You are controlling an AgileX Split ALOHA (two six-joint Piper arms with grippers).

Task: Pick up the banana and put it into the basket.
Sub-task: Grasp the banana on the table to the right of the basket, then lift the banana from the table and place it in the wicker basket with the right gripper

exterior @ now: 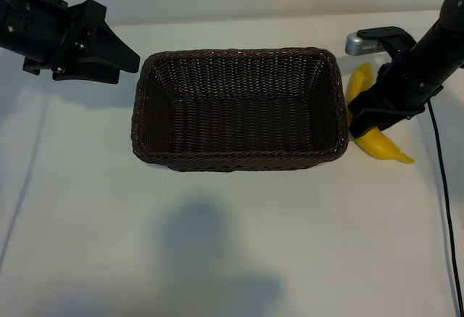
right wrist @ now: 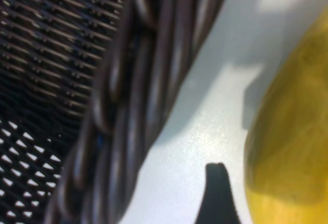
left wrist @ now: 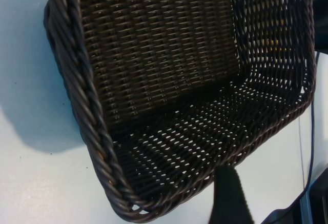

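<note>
Two grippers at a white worktop (exterior: 232,244). Left gripper (exterior: 119,59), fingers spread, empty, parked beside the basket (exterior: 238,106). Basket at centre. Right gripper (exterior: 362,117) low over the banana (exterior: 380,145), fingers apart, not clamped. Banana flat on the worktop, just right of the basket.

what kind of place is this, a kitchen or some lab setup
Most likely a lab or test bench, not a kitchen: a bare white table holds only a wicker basket and a banana, with two black robot arms, the left gripper and right gripper, and a loose cable.
</note>
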